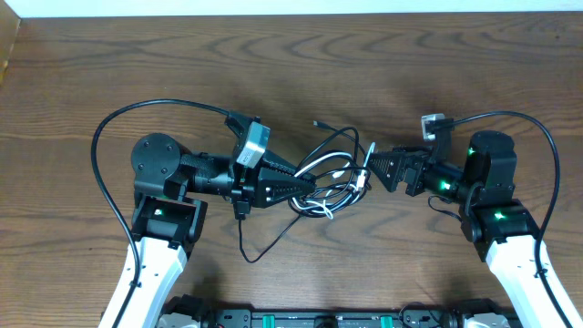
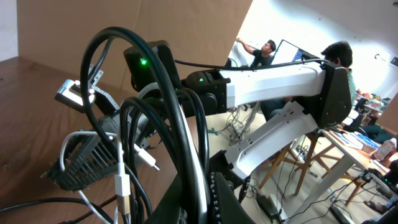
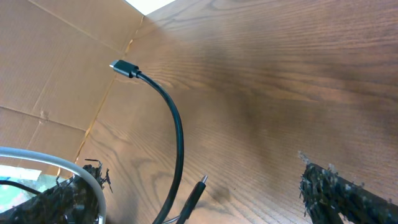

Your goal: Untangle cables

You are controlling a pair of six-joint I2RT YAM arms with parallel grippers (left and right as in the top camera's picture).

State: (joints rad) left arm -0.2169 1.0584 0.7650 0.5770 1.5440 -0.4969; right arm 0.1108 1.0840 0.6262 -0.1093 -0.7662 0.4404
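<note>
The cables (image 1: 332,175) hang in a loose tangle of black and white loops above the table's middle, between my two grippers. My left gripper (image 1: 314,186) reaches in from the left and is shut on a black cable (image 2: 186,143) that arcs up out of its jaws. A white cable with a plug (image 2: 122,184) hangs beside it. My right gripper (image 1: 373,170) stands open at the tangle's right edge. In the right wrist view a black cable with a plug end (image 3: 176,134) and a second plug (image 3: 194,194) lie between its spread fingers (image 3: 348,194), held by neither.
A thin black cord (image 1: 264,244) trails from the tangle toward the front edge. Thick black arm cables (image 1: 114,137) loop beside each arm. The brown wooden table (image 1: 291,64) stretches behind, with a cardboard wall (image 3: 56,68) at its left side.
</note>
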